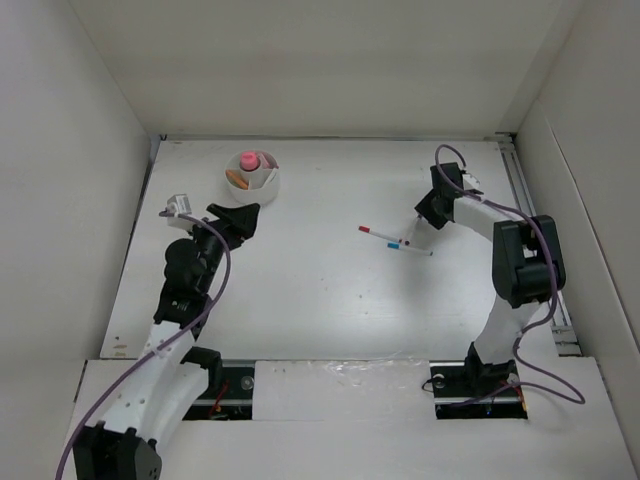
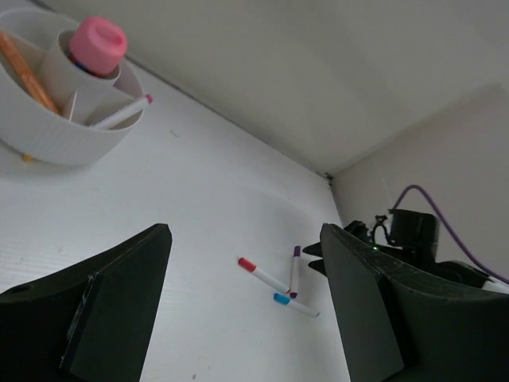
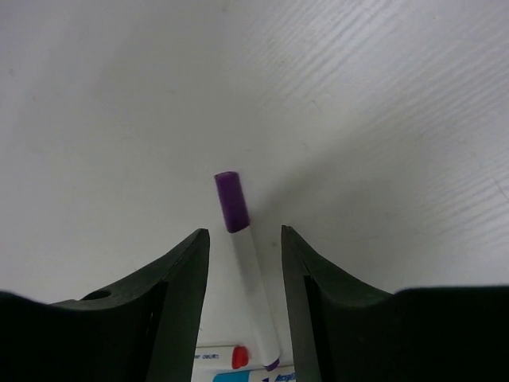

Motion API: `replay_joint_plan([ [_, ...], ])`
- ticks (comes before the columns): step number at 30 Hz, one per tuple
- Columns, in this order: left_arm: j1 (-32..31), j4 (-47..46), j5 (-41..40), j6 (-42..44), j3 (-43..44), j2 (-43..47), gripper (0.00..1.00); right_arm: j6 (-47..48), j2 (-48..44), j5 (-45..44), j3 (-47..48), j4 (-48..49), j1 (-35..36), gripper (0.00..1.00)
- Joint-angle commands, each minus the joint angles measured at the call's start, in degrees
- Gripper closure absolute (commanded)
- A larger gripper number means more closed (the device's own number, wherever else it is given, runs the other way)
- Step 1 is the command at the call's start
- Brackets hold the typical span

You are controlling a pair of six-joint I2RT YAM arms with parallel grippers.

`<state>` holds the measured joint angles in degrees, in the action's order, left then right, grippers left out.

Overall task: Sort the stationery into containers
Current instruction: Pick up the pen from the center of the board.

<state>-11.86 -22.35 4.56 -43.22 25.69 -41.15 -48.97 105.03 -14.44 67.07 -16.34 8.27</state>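
Observation:
The white divided bowl [image 1: 268, 191] [image 2: 56, 139] stands at the back left. It holds a pink-topped stubby item [image 1: 248, 160] [image 2: 97, 40], an orange piece [image 1: 236, 179] [image 2: 24, 72] and a white pen [image 2: 119, 114]. Three pens lie mid-right on the table: red-capped [image 1: 378, 234] [image 2: 261, 273], blue-capped [image 1: 410, 247] [image 2: 296, 305] and purple-capped [image 3: 248, 278] [image 2: 295, 269]. My right gripper [image 1: 424, 226] [image 3: 245, 239] is down over the purple-capped pen, one jaw on each side, with a gap showing on both sides. My left gripper [image 1: 240, 217] [image 2: 246, 302] is open and empty, just in front of the bowl.
White walls enclose the table on the left, back and right. The right wall's rail [image 1: 530, 200] runs close behind the right arm. The red-capped pen's tail end lies by the purple-capped pen's tail end.

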Motion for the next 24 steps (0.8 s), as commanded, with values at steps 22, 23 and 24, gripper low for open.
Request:
replay_joint_plan([
  [22,-1.6,-2.1,0.9,2.1,0.0,7.2,0.27,5.3,7.5,1.9,12.4,-10.7,-0.8,0.63],
  [23,-1.6,-2.8,0.9,2.1,-0.6,7.7,0.27,5.3,7.5,1.9,13.1,-11.4,-0.8,0.63],
  [24,-1.6,-2.8,0.9,2.1,-0.6,7.7,0.27,5.9,8.0,1.9,13.7,-11.4,-0.8,0.64],
])
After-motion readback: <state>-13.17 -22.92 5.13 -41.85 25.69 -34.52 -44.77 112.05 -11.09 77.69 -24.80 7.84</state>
